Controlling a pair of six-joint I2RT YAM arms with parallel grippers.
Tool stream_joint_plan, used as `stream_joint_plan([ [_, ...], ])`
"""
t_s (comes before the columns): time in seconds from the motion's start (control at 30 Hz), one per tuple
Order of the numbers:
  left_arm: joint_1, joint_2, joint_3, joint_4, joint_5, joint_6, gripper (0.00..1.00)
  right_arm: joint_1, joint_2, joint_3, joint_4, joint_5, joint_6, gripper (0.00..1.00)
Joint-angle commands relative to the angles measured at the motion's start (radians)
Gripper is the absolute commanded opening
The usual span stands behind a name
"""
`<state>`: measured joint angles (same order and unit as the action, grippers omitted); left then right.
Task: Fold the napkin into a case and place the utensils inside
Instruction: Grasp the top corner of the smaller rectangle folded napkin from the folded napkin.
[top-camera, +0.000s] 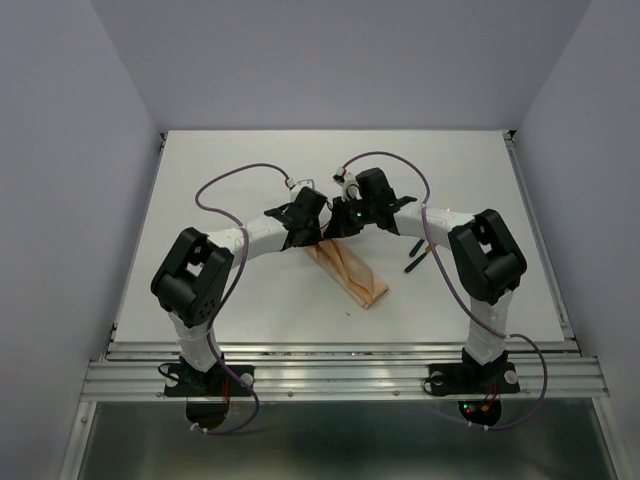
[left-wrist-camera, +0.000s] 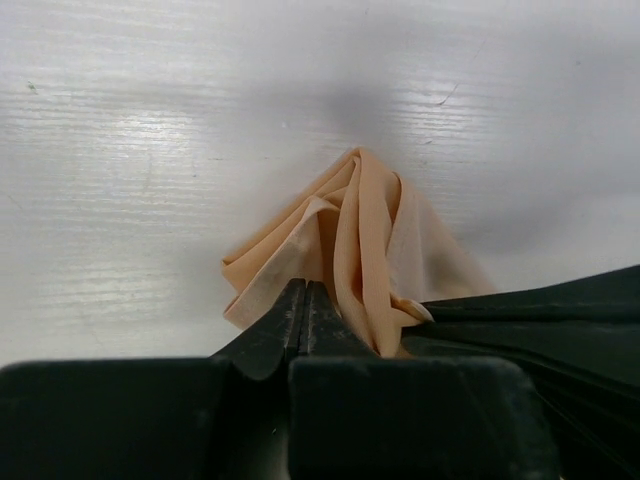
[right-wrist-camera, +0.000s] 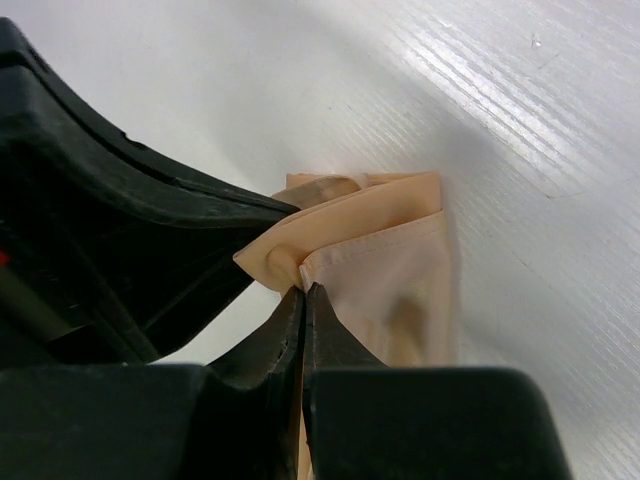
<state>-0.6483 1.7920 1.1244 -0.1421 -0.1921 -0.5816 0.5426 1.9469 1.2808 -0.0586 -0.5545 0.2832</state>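
- Table: white, with pale walls on three sides. We list both arms reaching from the near edge toward its middle, where their heads meet.
- Napkin: peach-orange cloth, folded into a long narrow strip. It lies slantwise at the middle of the table, its far end to the left and its near end to the right. The far end is gathered and raised in a peak where the two grippers come together; the rest lies flat.
- Left gripper: jaws pressed together with no gap. In its wrist view we see the crumpled edge of the cloth at the tips, and it looks pinched there. The bunched folds rise just beyond and to the right of the fingers.
- Right gripper: jaws closed tight on a folded corner of the napkin, which puckers at the tips. Past them the strip lies flat, its layered edges showing.
- The two grippers: just beside each other at the cloth's far end, each one's dark body showing in the other's wrist view.
- Utensils: thin dark handles on the table, right of the napkin and apart from it, just beside the right arm. We cannot make out their heads.
- Purple cables: one looping above each arm.
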Motion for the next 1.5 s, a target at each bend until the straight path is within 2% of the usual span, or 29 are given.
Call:
stream_joint_plan([
  [0.0,-0.002,-0.071,0.005,-0.01,-0.015,-0.03,0.01,-0.006,-0.036,0.002,0.034,0.001,-0.018,0.01],
  [0.13,-0.002,-0.046,0.008,-0.011,-0.006,-0.04,0.2,-0.006,-0.034,0.0,0.032,0.001,-0.019,0.01],
  [0.3,-0.011,-0.025,0.02,-0.024,-0.017,-0.029,0.25,-0.006,-0.034,0.002,0.034,0.002,-0.019,0.01],
  [0.33,-0.014,-0.019,0.021,-0.03,-0.02,-0.026,0.31,-0.006,-0.031,0.003,0.032,0.002,-0.019,0.01],
  [0.47,-0.017,-0.006,0.021,-0.03,-0.015,-0.021,0.36,-0.006,-0.028,0.006,0.034,0.001,-0.018,0.01],
  [0.77,-0.033,0.049,0.046,-0.037,-0.021,-0.007,0.38,-0.006,-0.036,0.0,0.034,0.004,-0.018,0.01],
  [0.87,-0.037,0.061,0.058,-0.053,-0.049,-0.007,0.36,-0.006,-0.037,-0.001,0.032,0.005,-0.018,0.01],
  [1.17,-0.042,0.083,0.063,-0.068,-0.067,0.006,0.2,-0.006,-0.042,-0.005,0.034,0.007,-0.018,0.01],
  [1.27,-0.042,0.09,0.067,-0.068,-0.064,0.012,0.11,-0.006,-0.045,-0.005,0.034,0.007,-0.016,0.01],
  [1.3,-0.042,0.092,0.068,-0.07,-0.064,0.014,0.03,-0.006,-0.045,-0.005,0.034,0.007,-0.016,0.01],
  [1.33,-0.042,0.093,0.069,-0.071,-0.063,0.014,0.0,-0.006,-0.045,-0.005,0.032,0.007,-0.016,0.01],
  [1.47,-0.042,0.067,0.072,-0.074,-0.05,0.017,0.0,-0.006,-0.037,-0.006,0.032,0.019,-0.015,0.01],
])
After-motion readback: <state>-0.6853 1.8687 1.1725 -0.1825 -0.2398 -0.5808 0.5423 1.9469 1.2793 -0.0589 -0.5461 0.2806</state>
